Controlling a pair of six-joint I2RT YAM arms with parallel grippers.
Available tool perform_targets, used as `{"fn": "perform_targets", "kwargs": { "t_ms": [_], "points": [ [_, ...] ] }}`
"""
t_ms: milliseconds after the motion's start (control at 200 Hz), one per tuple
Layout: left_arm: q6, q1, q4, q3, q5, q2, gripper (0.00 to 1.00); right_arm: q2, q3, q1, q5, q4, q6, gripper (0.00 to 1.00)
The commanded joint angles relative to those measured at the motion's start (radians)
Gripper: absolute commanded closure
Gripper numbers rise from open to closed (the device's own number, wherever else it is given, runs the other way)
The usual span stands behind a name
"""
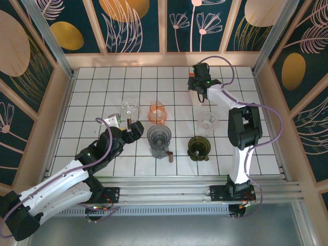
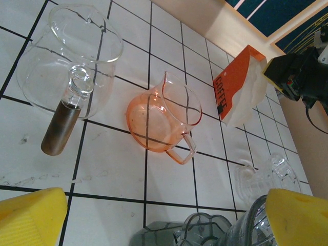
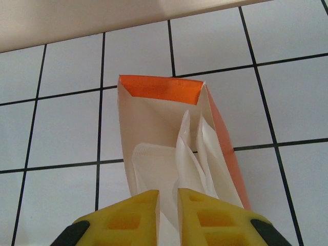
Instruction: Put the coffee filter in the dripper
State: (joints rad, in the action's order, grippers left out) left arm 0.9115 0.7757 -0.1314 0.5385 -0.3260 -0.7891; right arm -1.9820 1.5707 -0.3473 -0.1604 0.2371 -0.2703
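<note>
Coffee filter of white paper [image 3: 154, 174] stands in its orange-and-white cardboard pack [image 3: 159, 88] at the far side of the table [image 1: 102, 82], not yet nipped by the part-open right end effector [image 3: 168, 197]. Best drawn straight up, slowly, so that a single sheet separates. The left end effector [image 1: 132, 127] hangs released.

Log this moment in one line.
stage: grasp filter | right gripper: part open at filter in orange pack | left gripper: open | clear dripper: empty
</note>
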Motion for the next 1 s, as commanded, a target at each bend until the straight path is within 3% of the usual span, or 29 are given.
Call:
{"fn": "perform_targets", "kwargs": {
  "t_ms": [0, 806, 996],
  "points": [
    [-0.005, 0.003, 0.007, -0.012, -0.018, 0.015, 0.01, -0.027, 0.039, 0.008, -0.027, 0.019, -0.021, 0.83],
    [-0.01, 0.003, 0.006, -0.015, -0.028, 0.016, 0.01, -0.089, 0.092, 0.01, -0.076, 0.057, -0.009, 0.85],
    [-0.008, 0.004, 0.006, -0.017, -0.027, 0.016, 0.01, -0.086, 0.098, 0.009, -0.08, 0.057, -0.003, 0.94]
  ]
}}
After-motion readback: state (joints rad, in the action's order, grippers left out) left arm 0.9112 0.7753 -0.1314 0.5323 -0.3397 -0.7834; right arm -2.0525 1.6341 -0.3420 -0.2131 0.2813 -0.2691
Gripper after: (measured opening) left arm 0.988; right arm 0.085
